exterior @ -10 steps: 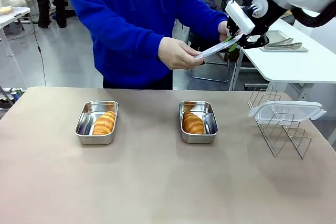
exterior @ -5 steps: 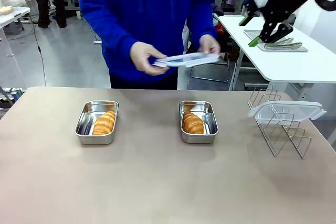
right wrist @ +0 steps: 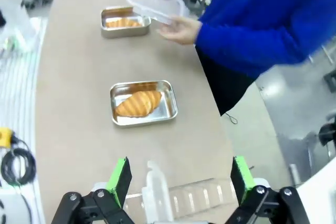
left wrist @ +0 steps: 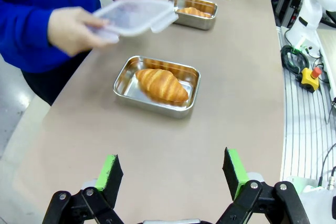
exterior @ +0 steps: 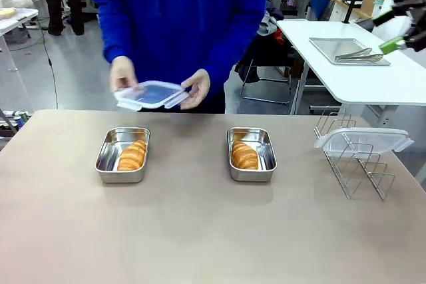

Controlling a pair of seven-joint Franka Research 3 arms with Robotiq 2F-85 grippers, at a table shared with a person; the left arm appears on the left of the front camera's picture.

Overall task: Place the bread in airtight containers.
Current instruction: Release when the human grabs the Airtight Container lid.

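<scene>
A croissant [exterior: 132,155] is lodged in the left tin [exterior: 110,151], another croissant [exterior: 244,156] in the centre tin [exterior: 266,155]. A clear lid [exterior: 152,94] is hand-held, upper left. Left gripper [left wrist: 171,161] and right gripper [right wrist: 181,169] are released.

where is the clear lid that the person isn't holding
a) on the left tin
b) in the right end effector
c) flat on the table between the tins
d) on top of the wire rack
d, the spare lid lies flat across the top of the wire rack.
</scene>
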